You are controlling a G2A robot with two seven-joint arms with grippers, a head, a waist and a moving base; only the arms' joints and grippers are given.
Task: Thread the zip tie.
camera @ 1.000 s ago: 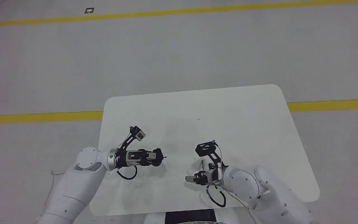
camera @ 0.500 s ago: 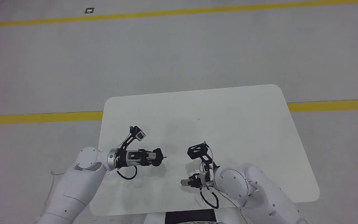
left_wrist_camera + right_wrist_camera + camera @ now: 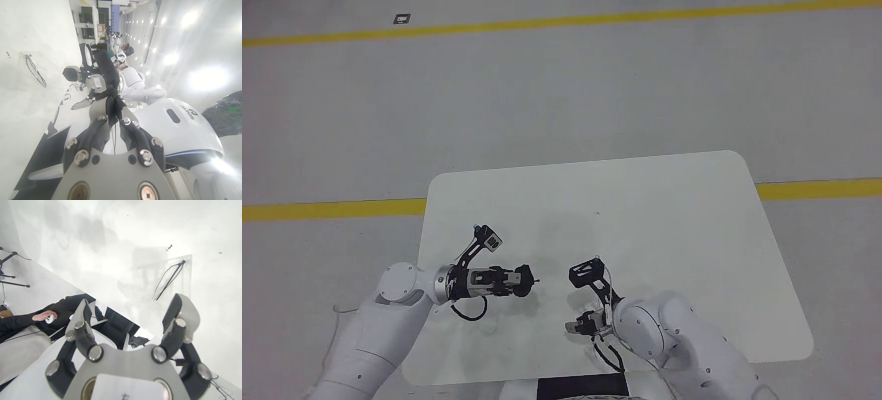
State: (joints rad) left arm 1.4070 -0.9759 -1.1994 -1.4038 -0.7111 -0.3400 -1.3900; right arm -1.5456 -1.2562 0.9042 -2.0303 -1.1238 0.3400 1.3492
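Zip tie point(image 3: 113, 136), thin and black, sits clenched in the left end effector point(image 3: 113, 98) above the white surface point(image 3: 662, 200). Right end effector point(image 3: 130, 304) is spread wide nearby; a clear tray point(image 3: 187, 275) of spare ties point(image 3: 168, 279) lies beyond it.

Shell lettering point(image 3: 188, 113): a logo and one short word, dark on a white rounded shell.
Floor tag point(image 3: 402, 18): small dark square, eleven o'clock from the table point(image 3: 692, 190); unreadable.
Sticker point(image 3: 124, 389): print cut off.
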